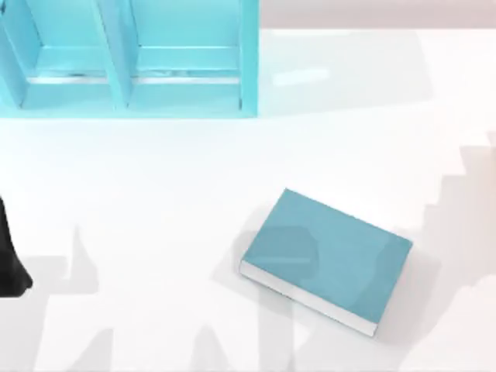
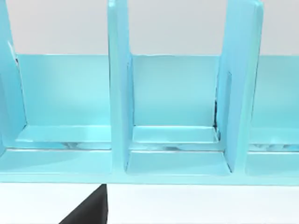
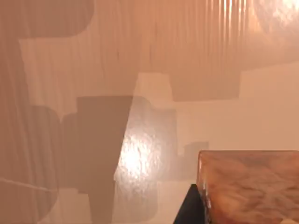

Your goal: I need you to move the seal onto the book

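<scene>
Right up close in the right wrist view, the seal (image 3: pixel 252 186) looms large, glossy brown-orange, with a dark edge (image 3: pixel 188 209) just beside it. Whether the right claw is clenched on it or released I cannot tell, nor where it hangs over the desk (image 1: pixel 155 194). Out in the middle, towards the right, lies the book (image 1: pixel 329 256), flat, teal cover up, turned at an angle, white page edges facing the near side, shadows crossing its cover. By my reckoning the carry is the step in hand. To do it well, bring the seal over the cover's middle, well inside the edges, lower until it touches, and only then let go. The left arm (image 1: pixel 9 256) sits parked at the left edge, its claw's state unreadable, and beyond stands the shelf unit (image 1: pixel 132 62).
</scene>
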Robot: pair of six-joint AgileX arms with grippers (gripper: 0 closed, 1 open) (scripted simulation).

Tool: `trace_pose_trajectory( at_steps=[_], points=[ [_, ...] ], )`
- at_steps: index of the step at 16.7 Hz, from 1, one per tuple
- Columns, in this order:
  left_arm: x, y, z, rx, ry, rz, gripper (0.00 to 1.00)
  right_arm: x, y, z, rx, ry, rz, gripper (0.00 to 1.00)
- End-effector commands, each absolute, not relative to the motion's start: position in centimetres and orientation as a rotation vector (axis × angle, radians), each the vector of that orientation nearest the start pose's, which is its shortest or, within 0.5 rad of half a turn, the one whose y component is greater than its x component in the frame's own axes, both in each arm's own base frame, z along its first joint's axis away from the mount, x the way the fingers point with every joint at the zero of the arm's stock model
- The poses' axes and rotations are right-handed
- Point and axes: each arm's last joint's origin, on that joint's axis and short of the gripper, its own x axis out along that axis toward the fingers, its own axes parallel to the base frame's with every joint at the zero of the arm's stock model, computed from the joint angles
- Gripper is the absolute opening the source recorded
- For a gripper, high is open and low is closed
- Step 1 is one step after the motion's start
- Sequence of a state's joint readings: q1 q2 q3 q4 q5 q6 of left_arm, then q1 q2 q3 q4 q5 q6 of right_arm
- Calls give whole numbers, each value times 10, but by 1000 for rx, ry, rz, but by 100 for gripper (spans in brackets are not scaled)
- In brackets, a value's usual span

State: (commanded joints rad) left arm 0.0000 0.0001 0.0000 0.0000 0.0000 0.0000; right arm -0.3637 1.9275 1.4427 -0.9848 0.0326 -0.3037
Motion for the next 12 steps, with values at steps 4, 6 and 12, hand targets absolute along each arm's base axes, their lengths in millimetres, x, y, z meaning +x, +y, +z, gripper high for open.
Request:
trace_pose_trajectory(
  at_steps=[4,6,12],
  points=[
    [106,-1,160,0,0,0,100,345,-82,265,25,1409,-143,0],
    [106,-1,160,0,0,0,100,333,-57,295,55,1386,-151,0],
    [106,-1,160,0,0,0,100,333,-3,295,17,1518,-31,0]
  ],
)
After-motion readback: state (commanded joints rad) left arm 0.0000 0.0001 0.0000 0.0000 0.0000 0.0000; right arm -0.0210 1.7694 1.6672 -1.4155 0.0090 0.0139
